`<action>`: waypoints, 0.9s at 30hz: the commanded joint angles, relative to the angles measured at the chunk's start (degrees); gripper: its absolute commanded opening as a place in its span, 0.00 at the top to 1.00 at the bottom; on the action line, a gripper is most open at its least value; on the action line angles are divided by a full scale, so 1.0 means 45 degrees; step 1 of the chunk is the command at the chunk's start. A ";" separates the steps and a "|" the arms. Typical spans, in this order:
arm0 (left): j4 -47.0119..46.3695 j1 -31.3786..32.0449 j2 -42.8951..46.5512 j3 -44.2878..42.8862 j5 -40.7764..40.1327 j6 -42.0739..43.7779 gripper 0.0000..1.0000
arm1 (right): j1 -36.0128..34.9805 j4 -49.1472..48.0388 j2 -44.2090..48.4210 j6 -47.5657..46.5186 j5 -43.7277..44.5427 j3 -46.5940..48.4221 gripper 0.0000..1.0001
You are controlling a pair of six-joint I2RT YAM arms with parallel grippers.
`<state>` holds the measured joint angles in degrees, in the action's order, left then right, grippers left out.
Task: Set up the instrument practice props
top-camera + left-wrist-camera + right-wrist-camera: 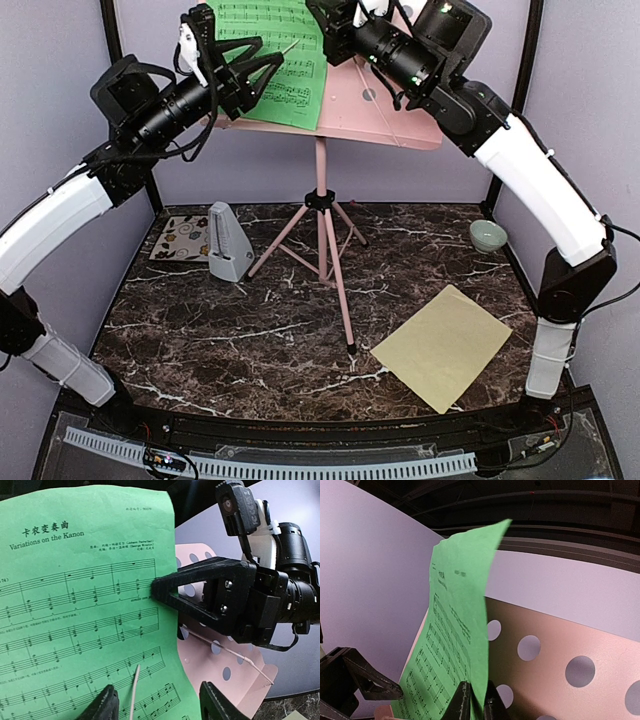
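Observation:
The pink music stand point(323, 160) rises from tripod legs at the back centre of the table, and its hole-dotted desk point(375, 110) tilts at the top. A green sheet-music page point(275, 60) lies against the desk's left half. My right gripper point(475, 702) is shut on that page's right edge point(167, 587). Just in front of the page's lower part, my left gripper point(160, 705) stands open with a thin pale retainer wire between its fingers. A pale-yellow page point(445, 345) lies flat at the front right. The grey-white metronome point(228, 243) stands left of the stand's legs.
A flower-patterned card point(180, 238) lies at the back left beside the metronome. A small pale-green bowl point(487, 236) sits at the back right. Thin pale retainer wires point(225, 652) cross the desk. Both arms reach high over the table.

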<state>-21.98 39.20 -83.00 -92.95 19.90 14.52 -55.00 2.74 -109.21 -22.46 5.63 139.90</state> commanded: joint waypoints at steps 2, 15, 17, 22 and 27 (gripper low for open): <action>0.1928 -0.0132 0.1476 -0.0066 -0.2182 -0.1230 0.41 | 0.0074 -0.0848 0.0011 -0.0099 0.0062 -0.0050 0.83; 0.6685 -0.1296 0.1708 -0.1818 -0.6644 -0.3889 0.28 | 0.0074 -0.1219 0.0123 -0.0142 0.0546 -0.0346 0.82; 0.6964 -0.1421 0.1608 -0.2012 -0.6588 -0.4025 0.27 | 0.0073 -0.1253 0.0263 -0.0107 0.0611 -0.0559 0.76; 0.7839 -0.1581 0.0985 -0.2964 -0.6668 -0.4109 0.25 | 0.0074 -0.1301 0.0538 -0.0050 0.1101 -0.0654 0.70; 0.8014 -0.1642 0.0023 -0.4555 -0.6231 -0.3547 0.18 | 0.0074 -0.1618 0.0882 0.0132 0.1221 -0.0921 0.61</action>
<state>12.49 32.29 -80.88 -107.83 -9.06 -2.63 -55.00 -0.93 -108.62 -22.92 9.50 136.18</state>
